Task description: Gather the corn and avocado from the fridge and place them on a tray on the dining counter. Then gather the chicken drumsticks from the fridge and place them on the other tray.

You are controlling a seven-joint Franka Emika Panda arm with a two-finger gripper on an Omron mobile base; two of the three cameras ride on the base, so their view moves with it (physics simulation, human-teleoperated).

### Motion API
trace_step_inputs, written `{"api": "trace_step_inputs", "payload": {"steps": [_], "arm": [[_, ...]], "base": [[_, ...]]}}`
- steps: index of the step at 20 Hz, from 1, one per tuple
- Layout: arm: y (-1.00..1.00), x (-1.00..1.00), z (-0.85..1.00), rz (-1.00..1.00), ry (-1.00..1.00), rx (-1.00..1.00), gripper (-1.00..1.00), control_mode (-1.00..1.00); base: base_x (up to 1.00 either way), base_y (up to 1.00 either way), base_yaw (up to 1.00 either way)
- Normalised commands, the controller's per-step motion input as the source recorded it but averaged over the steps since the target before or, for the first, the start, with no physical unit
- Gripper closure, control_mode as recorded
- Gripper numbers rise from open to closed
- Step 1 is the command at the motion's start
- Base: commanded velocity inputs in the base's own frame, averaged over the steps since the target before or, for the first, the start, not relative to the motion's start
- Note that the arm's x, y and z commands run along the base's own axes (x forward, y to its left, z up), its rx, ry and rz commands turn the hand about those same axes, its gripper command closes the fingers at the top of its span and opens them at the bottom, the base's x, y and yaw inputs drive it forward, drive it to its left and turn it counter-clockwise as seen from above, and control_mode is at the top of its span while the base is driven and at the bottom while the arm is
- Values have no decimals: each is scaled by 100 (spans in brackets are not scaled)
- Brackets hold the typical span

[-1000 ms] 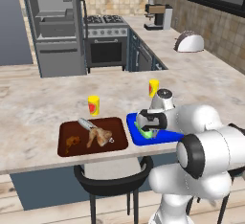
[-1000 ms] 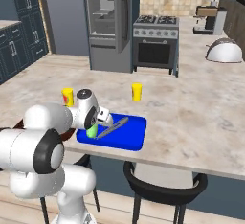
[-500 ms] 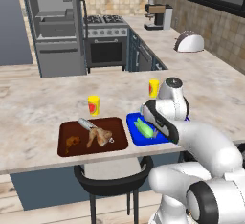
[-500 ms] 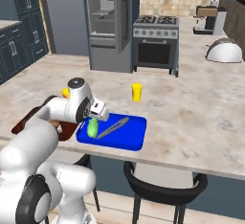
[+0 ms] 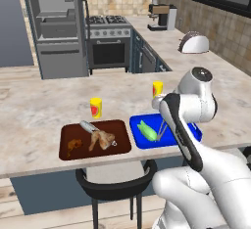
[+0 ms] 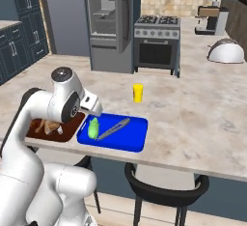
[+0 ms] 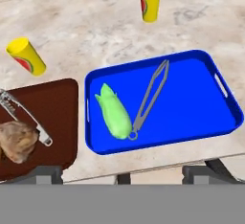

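Hand view: the corn lies in the left half of the blue tray, tongs beside it; the tray's right half is bare. The tray sits near the counter edge, the brown tray just left. Left base view shows drumsticks there. Two yellow cups stand behind. The jaws are wide open, holding nothing.
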Motion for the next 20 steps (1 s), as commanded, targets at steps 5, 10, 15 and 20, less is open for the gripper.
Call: {"api": "trace_step_inputs", "payload": {"steps": [5, 10, 15, 20], "arm": [[9, -72, 96, 0, -9, 0, -100, -100], [10, -72, 89, 0, -13, 0, -100, -100], [10, -83, 68, 0, -19, 0, -100, -100], [0, -98, 37, -3, -28, 0, -100, -100]], "base": [[0, 0, 0], [0, 0, 0], [0, 0, 0], [0, 0, 0]]}}
